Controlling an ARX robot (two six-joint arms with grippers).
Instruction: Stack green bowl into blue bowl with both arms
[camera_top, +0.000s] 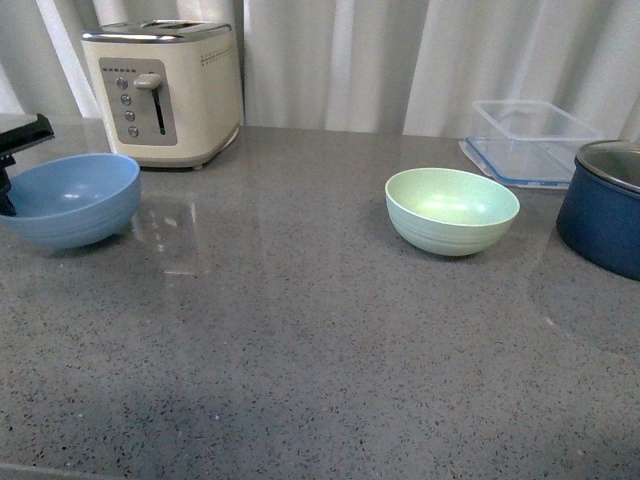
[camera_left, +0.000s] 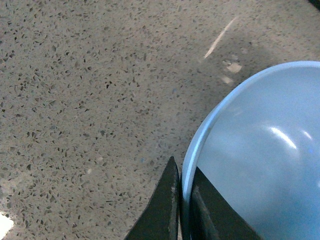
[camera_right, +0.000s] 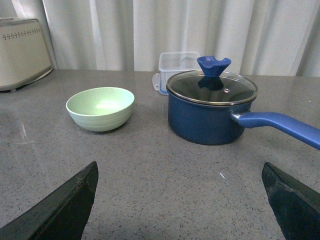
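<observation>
The blue bowl (camera_top: 70, 198) stands at the far left of the grey counter. My left gripper (camera_top: 8, 190) is shut on its left rim; in the left wrist view the two black fingers (camera_left: 162, 210) pinch the pale blue rim (camera_left: 192, 155), one inside and one outside. The green bowl (camera_top: 452, 209) stands upright and empty right of centre. It also shows in the right wrist view (camera_right: 100, 108), far ahead and to the left of my right gripper (camera_right: 182, 200), which is wide open and empty above the counter. The right arm is out of the front view.
A cream toaster (camera_top: 165, 90) stands behind the blue bowl. A clear plastic container (camera_top: 530, 140) sits at the back right. A dark navy pot (camera_top: 605, 205) with glass lid and long blue handle (camera_right: 280, 125) stands right of the green bowl. White curtains hang behind the counter.
</observation>
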